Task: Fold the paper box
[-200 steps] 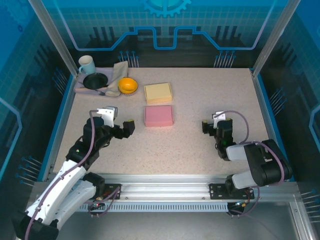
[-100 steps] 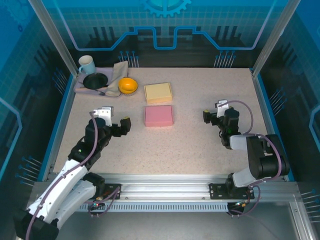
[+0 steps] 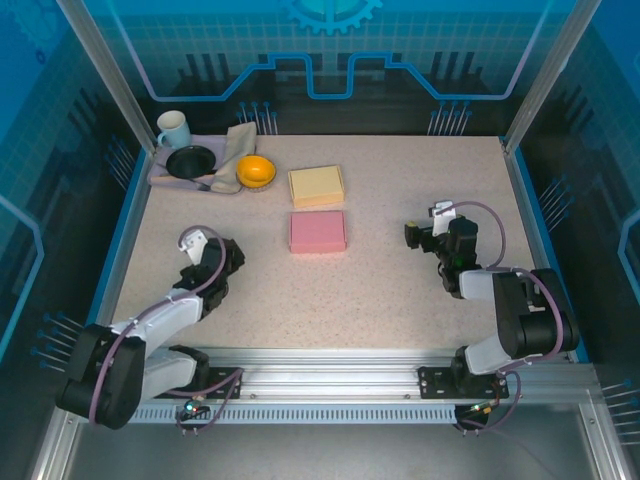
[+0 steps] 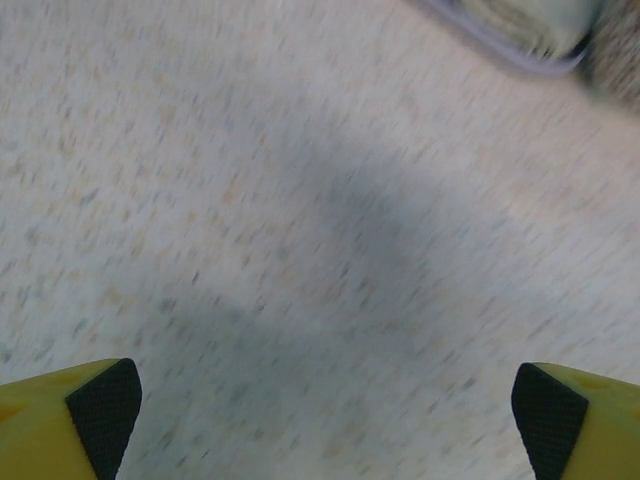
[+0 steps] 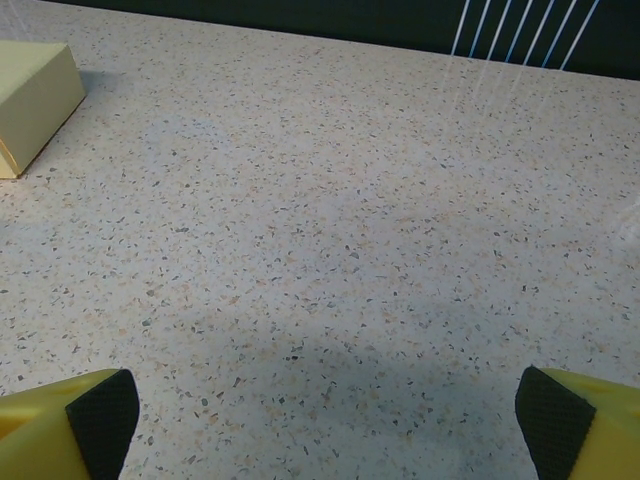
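L side: left claw [image 3: 226,256] spread wide, nothing betw. its yellow, black-padded fingertips [image 4: 102,405]; sits low over bare surface, front-left of the speckled beige stone-look desk [image 3: 380,290]; wrist cam blurred.
R side: right claw [image 3: 418,238] also spread wide, empty; black pads [image 5: 100,410] far apart at both lower corners of wrist cam; sits right of centre, pointing toward the boxes.
Box 1: pink flat rectangular paper box [image 3: 318,231], lying flat near desk centre, betw. the two claws but well apart from both.
Box 2: yellow flat rectangular paper box [image 3: 316,186], lying flat just behind the pink one, narrow gap betw. them, not touching; one corner shows upper left in right wrist cam [image 5: 32,98].
Back-left corner: lavender tray [image 3: 158,178] w/ pale blue mug [image 3: 172,128], black bowl [image 3: 190,161], crumpled beige cloth [image 3: 234,152].
Orange bowl [image 3: 255,171]: at tray's right end, beside the cloth; can't tell if on tray or desk.
Contact: neither claw touches anything.
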